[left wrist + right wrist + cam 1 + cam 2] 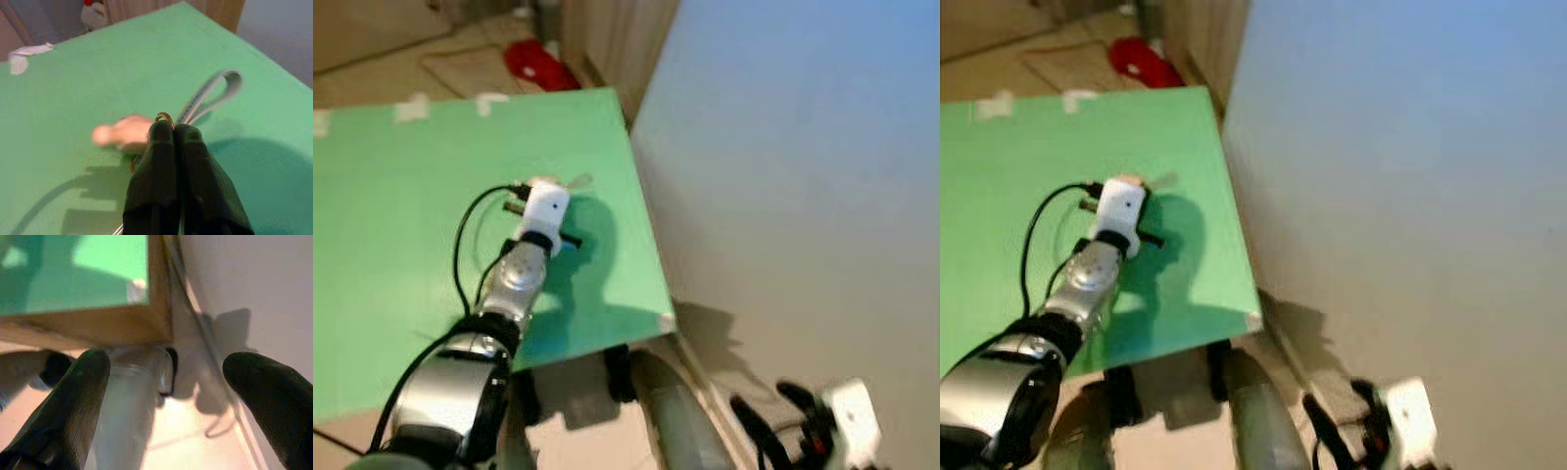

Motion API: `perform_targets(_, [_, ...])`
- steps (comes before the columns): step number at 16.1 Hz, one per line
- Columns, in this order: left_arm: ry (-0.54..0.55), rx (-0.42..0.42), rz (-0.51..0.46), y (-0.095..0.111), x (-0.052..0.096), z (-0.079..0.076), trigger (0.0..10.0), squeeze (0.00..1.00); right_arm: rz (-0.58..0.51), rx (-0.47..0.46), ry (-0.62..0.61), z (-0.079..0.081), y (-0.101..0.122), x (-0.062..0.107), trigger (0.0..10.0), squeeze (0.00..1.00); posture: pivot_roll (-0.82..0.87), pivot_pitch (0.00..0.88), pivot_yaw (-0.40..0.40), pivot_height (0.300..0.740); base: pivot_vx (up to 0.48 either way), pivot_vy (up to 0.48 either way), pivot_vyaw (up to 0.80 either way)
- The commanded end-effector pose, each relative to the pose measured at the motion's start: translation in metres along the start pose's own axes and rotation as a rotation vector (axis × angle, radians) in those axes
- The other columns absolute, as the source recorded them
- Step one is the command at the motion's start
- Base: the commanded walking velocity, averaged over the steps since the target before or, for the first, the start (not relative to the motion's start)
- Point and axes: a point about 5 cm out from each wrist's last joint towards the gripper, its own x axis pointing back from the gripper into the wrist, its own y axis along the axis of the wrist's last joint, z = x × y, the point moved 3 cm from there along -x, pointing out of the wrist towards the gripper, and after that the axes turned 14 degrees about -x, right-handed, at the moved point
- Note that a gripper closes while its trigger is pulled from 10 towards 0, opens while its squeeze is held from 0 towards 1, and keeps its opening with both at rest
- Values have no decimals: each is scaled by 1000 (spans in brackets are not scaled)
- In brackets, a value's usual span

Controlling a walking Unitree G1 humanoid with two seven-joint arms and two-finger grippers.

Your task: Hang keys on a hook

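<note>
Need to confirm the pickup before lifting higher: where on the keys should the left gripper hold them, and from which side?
Grip the keys at the gold ring, reaching in from the near side at a low slant, as the left gripper is doing, fingers closed on it. Whether they are lifted off the green table or touching it, I can't tell, but this hold leaves the grey strap loop free for a hook.

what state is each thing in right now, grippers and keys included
left gripper: over the green table, fingers shut on the key ring
keys: blurred, pale fob and grey strap loop at the fingertips, just above the green table; lifted or touching, can't tell
right gripper: down beside the table's corner near the wall, fingers open, holding nothing
red object: lying on the floor beyond the table
</note>
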Motion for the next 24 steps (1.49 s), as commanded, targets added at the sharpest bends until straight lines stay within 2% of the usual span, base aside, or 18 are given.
perform_targets(1, [-75, 20, -34, 1, 5, -16, 0, 0, 6, -12, -43, -8, -8, -14, 10000, 0, -258, 291, -112, 740, 0, 0, 0])
perform_targets(2, [-112, 26, -78, 8, 4, -19, 0, 0, -24, -15, -47, -10, -3, -35, 10000, 0, -214, 265, -98, 740, 0, 0, 0])
perform_targets(4, [-139, 23, -110, 13, 4, -17, 0, 0, -67, -16, -43, -9, 7, -58, 10000, 0, -150, 215, -70, 740, 0, 0, 0])
perform_targets(5, [-132, 27, -128, 15, 5, -10, 0, 0, -127, -9, -32, -6, 23, -80, 10000, 0, -123, 189, -57, 740, 0, 0, 0])
perform_targets(8, [-89, 68, -115, 8, 9, 6, 0, 0, -227, 9, -49, -5, 51, -110, 10000, 0, -52, 93, -26, 740, 0, 0, 0])
perform_targets(11, [-63, 120, -142, 9, 19, 11, 0, 0, -321, -10, -79, -11, 71, -119, 10000, 0, -11, 22, -8, 740, 0, 0, 0])
perform_targets(12, [-70, 135, -148, 10, 23, 10, 0, 0, -343, -15, -91, -14, 75, -119, 10000, 0, 1, 5, -4, 740, 0, 0, 0])
perform_targets(15, [-118, 139, -144, 4, 47, -5, 0, 0, -434, -20, -121, -21, 93, -115, 10000, 0, -4, 0, 4, 740, 0, 0, 0])
perform_targets(16, [-152, 145, -157, 1, 69, -17, 0, 0, -469, -21, -129, -23, 97, -110, 10000, 0, -12, 0, 3, 740, 0, 0, 0])
perform_targets(17, [-217, 175, -197, 2, 98, -36, 0, 0, -480, -25, -128, -22, 93, -107, 10000, 0, -15, 0, -2, 740, 0, 0, 0])
perform_targets(18, [-250, 232, -191, 0, 112, -48, 0, 0, -476, -32, -128, -21, 88, -107, 10000, 0, -15, 0, -14, 740, 0, 0, 0])
perform_targets(20, [-198, 265, -151, -7, 106, -47, 0, 0, -451, -35, -121, -18, 81, -110, 10000, 0, -13, 0, -24, 740, 0, 0, 0])
perform_targets(21, [-210, 260, -115, -12, 95, -56, 0, 0, -449, -27, -101, -13, 81, -113, 10000, 0, -24, 0, -26, 740, 0, 0, 0])
perform_targets(22, [-225, 268, -80, -15, 92, -64, 0, 0, -454, -20, -100, -12, 82, -113, 10000, 0, -32, 0, -16, 740, 0, 0, 0])
perform_targets(24, [-270, 298, -45, -16, 96, -74, 0, 0, -456, -22, -115, -14, 75, -111, 10000, 0, -42, 0, -3, 740, 0, 0, 0])
